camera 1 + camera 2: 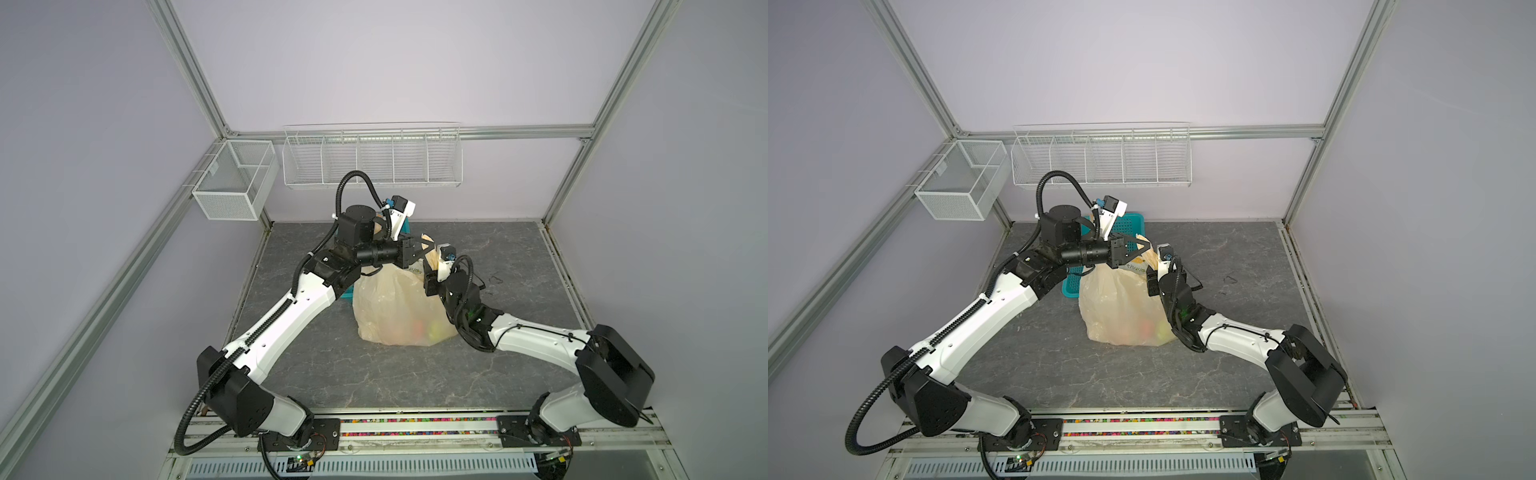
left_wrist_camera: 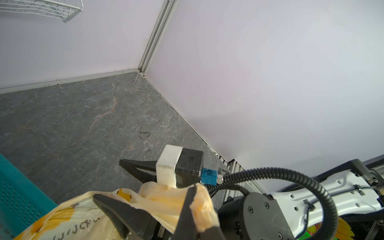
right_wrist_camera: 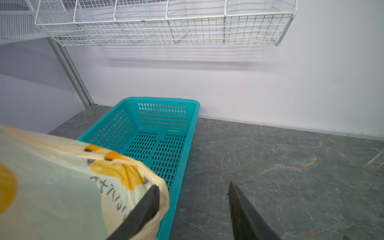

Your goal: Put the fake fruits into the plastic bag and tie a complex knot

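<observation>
The plastic bag (image 1: pixel 395 307) (image 1: pixel 1121 307) stands upright mid-table, pale yellow with banana print. Through its lower wall the fake fruits show as a red-orange blur (image 1: pixel 419 329) and a yellow-green one (image 1: pixel 436 330). My left gripper (image 1: pixel 419 249) (image 2: pixel 194 187) hangs above the bag's top, shut on a bunched bag handle (image 2: pixel 202 207). My right gripper (image 1: pixel 430 278) (image 3: pixel 194 186) is open at the bag's upper right. One of its fingers (image 3: pixel 145 207) presses the bag's rim (image 3: pixel 164 199), and bare table shows between the jaws. The knot is out of view.
A teal perforated basket (image 3: pixel 162 135) (image 1: pixel 1129 220) sits behind the bag against the back wall, with nothing in the part I can see. A white wire rack (image 1: pixel 372 158) and a mesh box (image 1: pixel 232 178) hang on the walls. The right wrist camera (image 2: pixel 178 164) is close beside my left gripper.
</observation>
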Controlling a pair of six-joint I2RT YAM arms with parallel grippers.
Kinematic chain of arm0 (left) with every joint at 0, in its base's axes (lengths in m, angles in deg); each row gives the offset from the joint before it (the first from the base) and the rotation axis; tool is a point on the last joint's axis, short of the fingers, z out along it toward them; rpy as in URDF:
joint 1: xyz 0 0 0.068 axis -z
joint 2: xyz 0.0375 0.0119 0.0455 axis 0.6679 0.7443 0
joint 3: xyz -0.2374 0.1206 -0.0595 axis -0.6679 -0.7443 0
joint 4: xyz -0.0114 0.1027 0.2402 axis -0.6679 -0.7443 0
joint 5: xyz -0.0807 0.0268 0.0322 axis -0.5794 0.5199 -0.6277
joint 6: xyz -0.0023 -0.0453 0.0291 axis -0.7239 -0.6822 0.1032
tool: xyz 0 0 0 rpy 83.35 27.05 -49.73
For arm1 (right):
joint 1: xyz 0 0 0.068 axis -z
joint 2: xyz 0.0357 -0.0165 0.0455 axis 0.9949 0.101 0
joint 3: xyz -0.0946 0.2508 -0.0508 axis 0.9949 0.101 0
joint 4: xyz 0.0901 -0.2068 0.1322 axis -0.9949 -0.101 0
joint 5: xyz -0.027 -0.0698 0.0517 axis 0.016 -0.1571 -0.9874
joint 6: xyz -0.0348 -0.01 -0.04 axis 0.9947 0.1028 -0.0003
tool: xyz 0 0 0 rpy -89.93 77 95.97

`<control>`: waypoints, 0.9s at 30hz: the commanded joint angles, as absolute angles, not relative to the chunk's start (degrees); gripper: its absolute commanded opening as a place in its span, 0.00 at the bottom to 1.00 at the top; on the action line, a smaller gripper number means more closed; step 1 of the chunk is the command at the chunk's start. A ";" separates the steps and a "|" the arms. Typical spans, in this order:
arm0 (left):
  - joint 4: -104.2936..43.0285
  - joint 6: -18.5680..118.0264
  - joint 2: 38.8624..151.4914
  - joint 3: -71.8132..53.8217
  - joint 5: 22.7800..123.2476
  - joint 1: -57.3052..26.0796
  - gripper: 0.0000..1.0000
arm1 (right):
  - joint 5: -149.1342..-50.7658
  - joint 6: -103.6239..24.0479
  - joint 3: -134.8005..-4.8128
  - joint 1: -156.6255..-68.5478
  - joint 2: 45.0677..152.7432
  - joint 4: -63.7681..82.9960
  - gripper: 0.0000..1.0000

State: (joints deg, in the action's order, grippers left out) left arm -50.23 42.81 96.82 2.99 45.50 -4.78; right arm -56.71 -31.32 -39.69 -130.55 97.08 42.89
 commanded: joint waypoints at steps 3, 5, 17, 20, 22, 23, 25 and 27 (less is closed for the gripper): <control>-49.09 43.57 94.42 4.59 46.18 -4.72 0.00 | -60.50 -30.70 -35.89 -130.53 94.39 39.44 0.39; -50.23 44.16 94.59 5.10 47.12 -4.89 0.00 | -61.66 -30.68 -34.74 -130.54 93.28 39.09 0.32; -55.16 47.03 97.21 9.36 45.79 -6.00 0.00 | -68.40 -29.00 -31.42 -130.53 89.27 39.66 0.07; -56.22 47.47 97.92 10.53 44.00 -6.21 0.00 | -70.79 -26.98 -30.97 -130.45 87.94 38.89 0.20; -57.01 48.30 98.19 10.76 42.72 -6.22 0.00 | -72.73 -24.89 -31.55 -130.06 85.99 36.30 0.43; -57.40 48.69 98.20 10.81 42.19 -6.21 0.00 | -74.48 -23.67 -31.95 -129.76 84.80 34.60 0.53; -58.07 49.34 98.42 10.93 41.20 -6.21 0.00 | -78.22 -21.64 -33.23 -128.68 82.30 30.30 0.72; -59.02 49.88 98.79 11.24 40.21 -6.21 0.00 | -83.55 -18.99 -35.27 -127.37 79.76 24.85 0.84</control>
State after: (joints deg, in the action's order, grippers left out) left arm -57.86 47.90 98.18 9.22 42.94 -5.91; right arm -75.81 -23.50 -33.02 -128.76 83.16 33.28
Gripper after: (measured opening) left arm 0.047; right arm 0.811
